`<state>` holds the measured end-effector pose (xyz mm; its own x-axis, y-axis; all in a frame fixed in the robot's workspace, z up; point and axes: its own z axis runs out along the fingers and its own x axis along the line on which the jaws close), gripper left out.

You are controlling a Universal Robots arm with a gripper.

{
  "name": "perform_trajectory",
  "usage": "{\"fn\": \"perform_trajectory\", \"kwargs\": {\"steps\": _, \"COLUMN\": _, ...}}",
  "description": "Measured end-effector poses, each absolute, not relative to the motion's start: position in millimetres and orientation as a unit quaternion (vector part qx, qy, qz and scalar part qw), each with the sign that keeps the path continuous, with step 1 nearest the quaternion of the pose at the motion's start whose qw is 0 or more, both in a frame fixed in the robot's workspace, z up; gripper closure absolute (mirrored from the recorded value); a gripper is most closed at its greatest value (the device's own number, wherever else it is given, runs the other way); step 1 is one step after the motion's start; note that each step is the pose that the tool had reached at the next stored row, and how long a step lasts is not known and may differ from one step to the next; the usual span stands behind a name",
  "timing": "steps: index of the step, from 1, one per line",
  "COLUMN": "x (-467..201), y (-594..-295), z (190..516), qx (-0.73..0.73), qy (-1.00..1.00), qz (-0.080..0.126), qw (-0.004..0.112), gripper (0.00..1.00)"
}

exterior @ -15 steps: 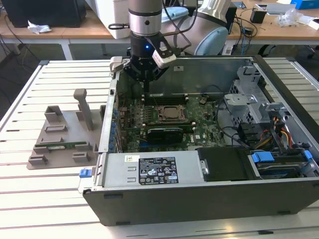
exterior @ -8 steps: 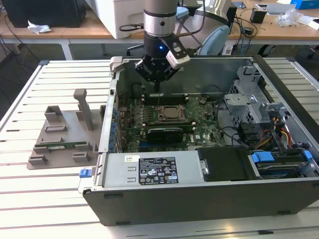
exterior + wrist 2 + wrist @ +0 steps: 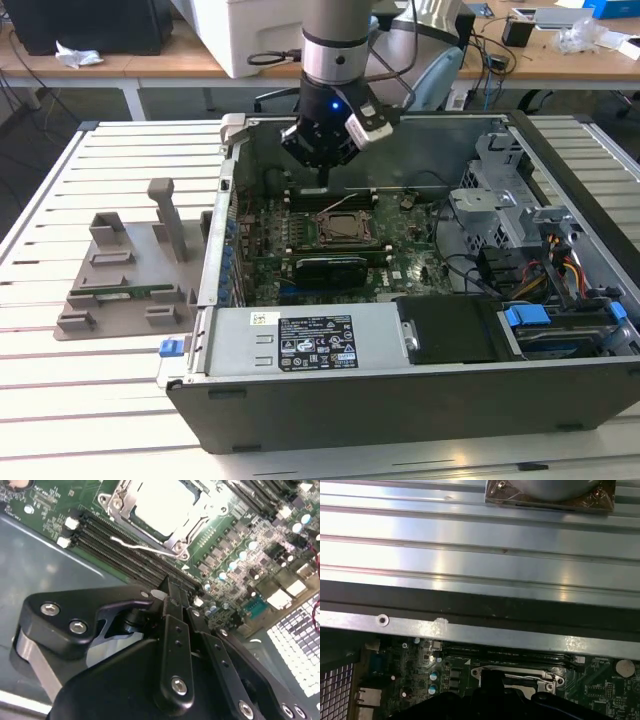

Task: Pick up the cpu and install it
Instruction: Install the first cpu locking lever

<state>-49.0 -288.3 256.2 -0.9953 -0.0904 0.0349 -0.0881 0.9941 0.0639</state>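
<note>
Second wrist view: one cpu (image 3: 161, 505), one gripper (image 3: 172, 597).

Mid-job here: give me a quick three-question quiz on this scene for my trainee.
1. True or false: the hand hangs over the grey fixture on the table.
2. The cpu sits: A) in the socket, B) on the table, C) in the hand.
3. In the exterior view, on which side of the computer case does the grey fixture stand?

Key: 1 false, it hangs over the motherboard inside the case; 2 A; 3 the exterior view's left.
</note>
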Motion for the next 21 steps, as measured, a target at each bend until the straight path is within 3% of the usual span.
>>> {"fn": "perform_trajectory", "kwargs": {"steps": 21, "x": -34, "y": -278, "z": 215, "qx": 0.051, "qy": -0.998, "qz": -0.031, "qw": 0.020, "gripper": 0.89}}
